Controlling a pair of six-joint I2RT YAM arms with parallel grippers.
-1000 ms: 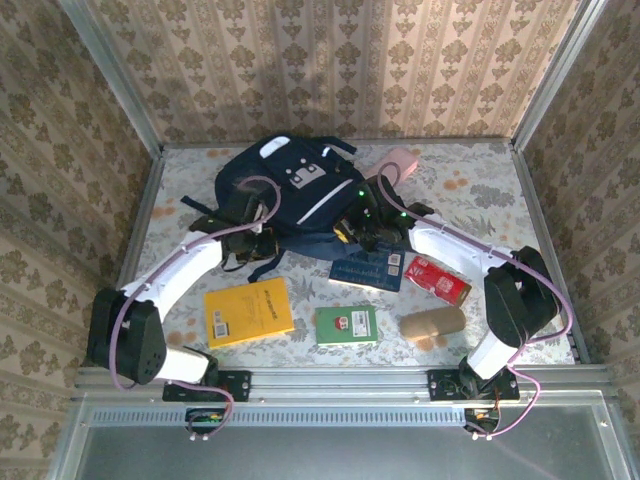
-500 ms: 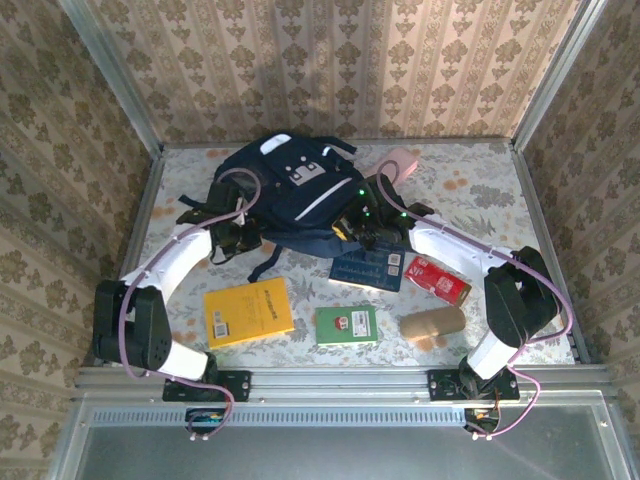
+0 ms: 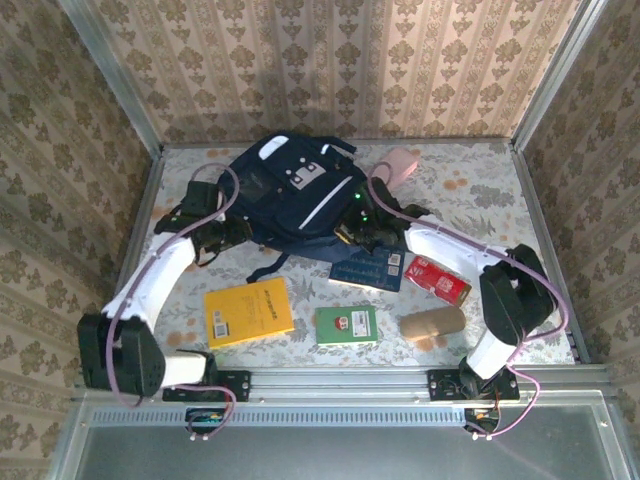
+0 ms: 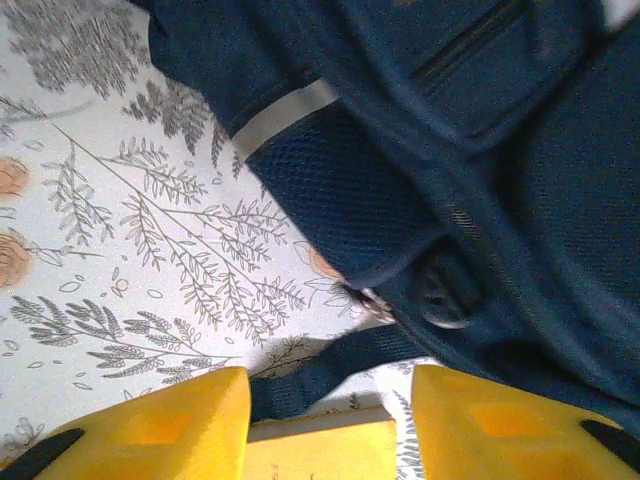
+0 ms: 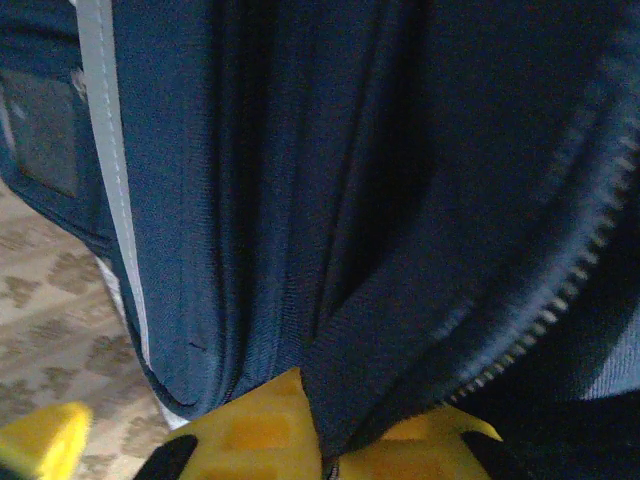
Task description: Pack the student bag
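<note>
The student bag, navy with thin white stripes, lies at the back middle of the table. My left gripper is at its left lower corner. In the left wrist view that gripper is open, and a dark strap of the bag lies on the table between its yellow fingers, unpinched. My right gripper is at the bag's right lower edge. In the right wrist view it is shut on a fold of the bag's navy fabric beside a zipper.
In front of the bag lie a yellow book, a green book, a dark blue book, a red carton and a tan roll. A pink object sits behind the bag's right side. Metal rails edge the table.
My left gripper has opened and swung left, off the bag's lower edge. The bag's left side has shifted a little. The right gripper stays on the fabric.
</note>
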